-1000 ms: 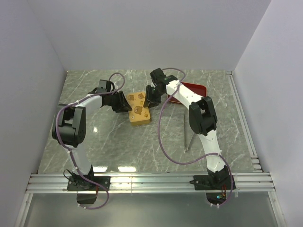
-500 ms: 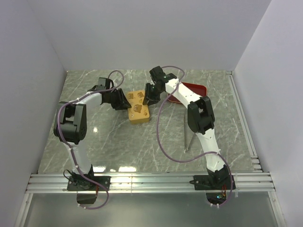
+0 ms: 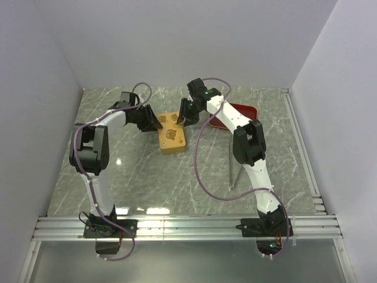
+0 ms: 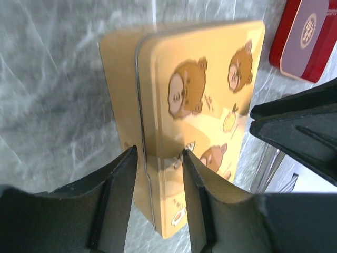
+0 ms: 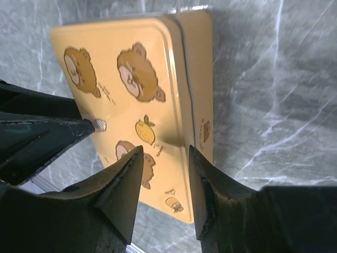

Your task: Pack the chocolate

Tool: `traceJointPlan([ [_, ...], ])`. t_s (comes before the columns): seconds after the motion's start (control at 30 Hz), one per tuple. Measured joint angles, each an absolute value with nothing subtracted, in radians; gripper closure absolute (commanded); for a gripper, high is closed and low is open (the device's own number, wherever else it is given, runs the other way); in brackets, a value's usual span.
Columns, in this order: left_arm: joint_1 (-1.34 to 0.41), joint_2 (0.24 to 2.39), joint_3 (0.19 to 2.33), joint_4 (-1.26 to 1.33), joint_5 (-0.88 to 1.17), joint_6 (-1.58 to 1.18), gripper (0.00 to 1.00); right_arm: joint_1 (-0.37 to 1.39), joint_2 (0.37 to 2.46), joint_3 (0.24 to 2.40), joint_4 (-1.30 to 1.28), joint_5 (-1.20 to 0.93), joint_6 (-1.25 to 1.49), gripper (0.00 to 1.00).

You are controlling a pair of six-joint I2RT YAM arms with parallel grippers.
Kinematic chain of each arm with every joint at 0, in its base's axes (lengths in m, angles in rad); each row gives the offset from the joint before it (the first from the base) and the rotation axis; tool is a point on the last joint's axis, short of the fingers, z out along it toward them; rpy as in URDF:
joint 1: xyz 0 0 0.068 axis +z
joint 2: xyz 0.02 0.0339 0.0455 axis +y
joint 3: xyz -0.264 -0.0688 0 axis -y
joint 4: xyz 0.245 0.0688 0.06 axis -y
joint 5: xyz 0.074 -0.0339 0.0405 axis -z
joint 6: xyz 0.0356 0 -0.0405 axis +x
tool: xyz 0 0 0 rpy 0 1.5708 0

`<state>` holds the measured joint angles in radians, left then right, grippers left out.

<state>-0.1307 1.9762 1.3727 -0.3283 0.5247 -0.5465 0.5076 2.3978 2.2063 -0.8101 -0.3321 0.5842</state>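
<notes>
The gold tin (image 3: pixel 171 137) lies on the table with its yellow bear-print lid on. No chocolate shows in any view; it is hidden or out of view. My left gripper (image 3: pixel 154 121) is at the middle of the tin's left side. In the left wrist view its jaws (image 4: pixel 158 155) are open and straddle the left edge of the tin (image 4: pixel 210 89). My right gripper (image 3: pixel 181 117) is at the tin's right side, a little beyond its middle. In the right wrist view it (image 5: pixel 166 153) is open and straddles the right edge of the tin (image 5: pixel 121 68).
A red rectangular tray (image 3: pixel 238 113) lies right of the tin, behind the right arm; it also shows in the left wrist view (image 4: pixel 303 37). A thin metal rod (image 3: pixel 233 168) lies on the marble table at the right. White walls enclose the table.
Both grippers have moved away from me, a little way along the tin's sides. The tin has hardly moved.
</notes>
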Motion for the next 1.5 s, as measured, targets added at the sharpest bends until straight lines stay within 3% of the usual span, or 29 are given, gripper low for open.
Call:
traceJointPlan([
  [0.43, -0.111, 2.059, 1.491, -0.366, 0.518, -0.563, 0.54, 0.484, 2.490, 2.326, -0.810, -0.329, 0.595, 0.51],
  [1.5, -0.077, 2.109, 1.504, -0.380, 0.580, -0.651, 0.57, 0.498, 2.539, 2.395, -0.877, -0.288, 0.522, 0.50],
])
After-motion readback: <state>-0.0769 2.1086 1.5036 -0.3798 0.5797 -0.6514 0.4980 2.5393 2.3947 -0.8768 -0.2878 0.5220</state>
